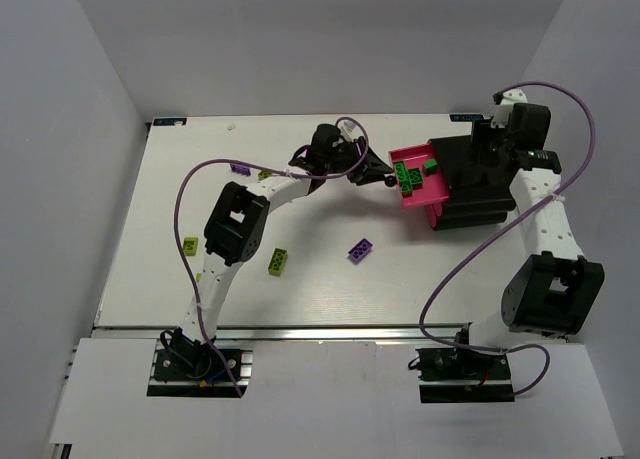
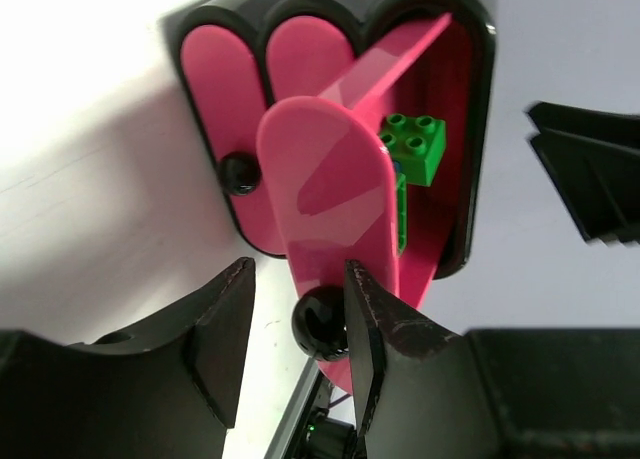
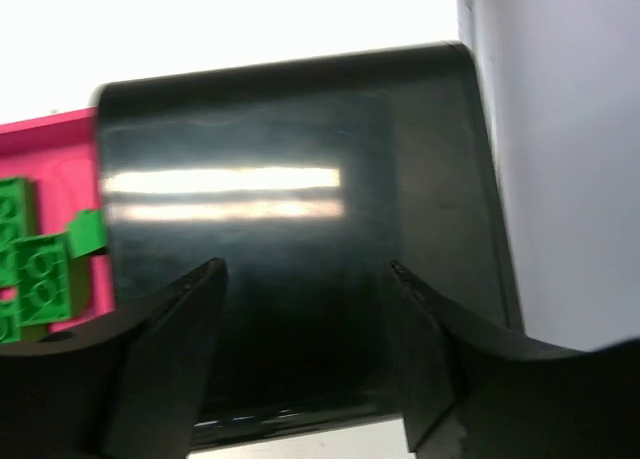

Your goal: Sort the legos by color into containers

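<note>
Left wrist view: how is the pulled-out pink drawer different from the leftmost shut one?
The pulled-out drawer shows a green lego; the shut drawer hides its inside. The pulled-out drawer's knob sits between the left gripper's fingers; the shut drawer's knob is free. Both are pink, black-knobbed.

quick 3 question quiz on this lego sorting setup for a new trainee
1. True or false: the pulled-out drawer holds only purple legos.
2. The left hand has its fingers either side of: A a lime lego, B the drawer's knob, C a cable.
3. Fill in: the right hand is open over the top of the black ____.

Key
1. False: the legos in it are green.
2. B
3. cabinet
</note>
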Controlling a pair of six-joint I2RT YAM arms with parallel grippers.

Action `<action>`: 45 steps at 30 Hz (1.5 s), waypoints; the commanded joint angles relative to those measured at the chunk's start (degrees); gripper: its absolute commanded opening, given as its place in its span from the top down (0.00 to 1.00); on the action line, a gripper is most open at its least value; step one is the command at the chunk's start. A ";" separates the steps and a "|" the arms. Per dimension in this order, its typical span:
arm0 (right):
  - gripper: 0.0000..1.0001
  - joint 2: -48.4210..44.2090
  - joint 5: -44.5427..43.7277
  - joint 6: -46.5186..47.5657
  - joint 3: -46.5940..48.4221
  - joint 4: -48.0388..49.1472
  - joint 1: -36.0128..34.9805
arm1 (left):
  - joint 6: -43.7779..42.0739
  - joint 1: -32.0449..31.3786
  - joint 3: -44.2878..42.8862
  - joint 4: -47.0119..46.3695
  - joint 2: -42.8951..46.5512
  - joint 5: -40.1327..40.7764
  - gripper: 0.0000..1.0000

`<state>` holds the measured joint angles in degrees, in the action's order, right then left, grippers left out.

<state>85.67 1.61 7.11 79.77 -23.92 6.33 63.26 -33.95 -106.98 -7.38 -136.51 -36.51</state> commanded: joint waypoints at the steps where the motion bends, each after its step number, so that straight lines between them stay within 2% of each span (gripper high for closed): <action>1: 0.30 0.99 -3.53 -2.72 2.94 0.46 2.19 | 1.42 -0.94 -0.34 -4.48 2.47 -1.46 0.49; 2: 0.27 1.43 -2.93 -2.72 3.11 0.37 3.42 | 1.51 -0.94 0.10 -4.75 2.56 -1.46 0.49; 3: 0.21 2.13 -3.01 -2.81 3.37 0.28 3.78 | 1.60 -0.94 0.19 -4.75 2.56 -1.46 0.49; 7: 0.18 4.24 -3.80 -2.11 4.52 0.37 6.06 | 1.69 -0.94 0.19 -5.01 2.48 -1.89 0.49; 10: 0.12 6.26 -4.33 -0.71 6.54 -0.42 7.03 | 1.95 -0.94 -0.25 -5.37 2.30 -1.90 0.49; 16: 0.11 9.77 -2.22 0.79 7.85 -1.12 9.31 | 2.83 -0.94 -2.44 -6.25 0.37 -2.69 0.48; 17: 0.11 10.56 0.91 0.45 8.47 -2.61 9.49 | 3.09 -0.94 -2.97 -6.33 0.10 -2.77 0.48; 24: 0.11 16.80 11.74 0.62 12.60 -8.84 12.74 | 4.32 -1.55 -9.91 -6.87 -4.55 -4.88 0.48; 29: 0.18 18.92 23.50 2.64 13.66 -13.25 13.54 | 5.73 -2.70 -14.30 -8.00 -7.89 -6.29 0.47; 34: 0.26 19.62 31.16 5.18 13.75 -16.86 13.01 | 7.04 -3.84 -16.16 -9.50 -10.09 -6.73 0.47; 40: 0.28 19.80 35.74 7.12 13.84 -21.07 12.22 | 7.40 -4.37 -15.98 -10.55 -10.36 -7.17 0.46; 45: 0.28 18.57 36.10 7.21 12.08 -21.52 10.99 | 7.93 -4.37 -15.98 -11.17 -10.36 -6.73 0.45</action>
<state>103.44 32.80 14.06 93.84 -35.70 19.73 70.78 -37.80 -120.88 -16.71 -147.83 -42.57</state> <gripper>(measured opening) 0.722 0.545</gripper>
